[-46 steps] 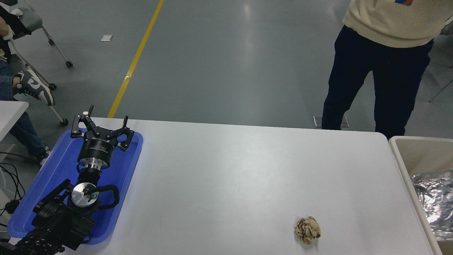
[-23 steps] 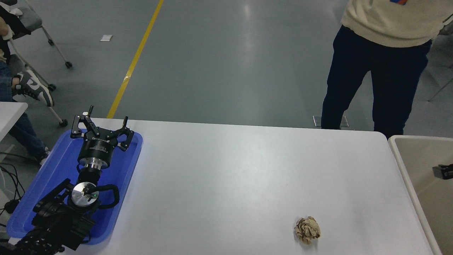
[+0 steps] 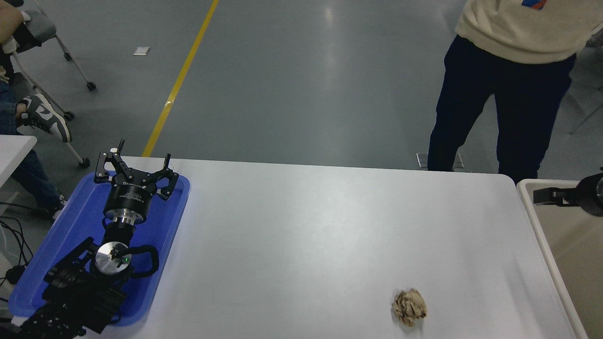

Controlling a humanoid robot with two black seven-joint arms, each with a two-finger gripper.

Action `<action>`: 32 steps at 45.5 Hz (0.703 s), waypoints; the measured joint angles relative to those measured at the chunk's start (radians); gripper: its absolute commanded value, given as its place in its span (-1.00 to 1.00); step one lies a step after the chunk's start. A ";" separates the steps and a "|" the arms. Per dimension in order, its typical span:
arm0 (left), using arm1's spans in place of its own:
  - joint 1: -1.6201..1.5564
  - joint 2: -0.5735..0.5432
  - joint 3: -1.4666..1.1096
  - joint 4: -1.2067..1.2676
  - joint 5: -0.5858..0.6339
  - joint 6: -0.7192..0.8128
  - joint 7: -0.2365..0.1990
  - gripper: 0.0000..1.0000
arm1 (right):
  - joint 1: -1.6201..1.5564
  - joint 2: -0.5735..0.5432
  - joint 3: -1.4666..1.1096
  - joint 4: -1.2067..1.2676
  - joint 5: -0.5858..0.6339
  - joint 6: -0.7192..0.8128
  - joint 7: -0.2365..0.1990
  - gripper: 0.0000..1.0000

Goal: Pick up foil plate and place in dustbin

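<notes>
Beige dustbin point(image 3: 541, 235), right pincer point(image 3: 549, 195) above rim

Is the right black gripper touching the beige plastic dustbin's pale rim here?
Cannot tell. In the head view the right gripper overlaps the dustbin near its far rim, but the high angle shows neither contact nor a gap.

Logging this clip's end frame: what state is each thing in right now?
Dustbin: upright at the table's right edge; the part in view shows no foil plate.
Paper ball: crumpled, resting on the table.
Blue tray: flat under the left arm.
Left tool: open, parked.
Right tool: over the dustbin, grip unclear.
</notes>
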 measured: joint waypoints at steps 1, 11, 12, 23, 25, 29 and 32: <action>0.000 0.000 0.000 0.000 0.000 0.000 0.000 1.00 | 0.025 0.004 -0.009 0.025 0.001 0.005 -0.002 1.00; 0.000 0.000 0.000 0.000 0.001 0.000 0.000 1.00 | 0.257 0.054 -0.081 0.251 0.071 0.072 -0.009 1.00; 0.000 0.000 0.000 0.000 0.001 0.000 0.000 1.00 | 0.273 0.060 -0.084 0.266 0.080 0.078 -0.009 1.00; 0.000 0.000 0.000 0.000 0.001 0.000 0.000 1.00 | 0.420 0.169 -0.119 0.392 0.181 0.167 -0.011 1.00; 0.000 0.000 0.000 0.000 0.001 0.000 0.000 1.00 | 0.435 0.192 -0.126 0.402 0.190 0.179 -0.011 1.00; 0.000 0.000 0.000 0.000 0.001 0.000 0.000 1.00 | 0.467 0.250 -0.146 0.417 0.217 0.204 -0.011 1.00; 0.000 0.000 0.000 0.000 0.000 -0.001 0.000 1.00 | 0.487 0.294 -0.161 0.424 0.247 0.223 -0.011 1.00</action>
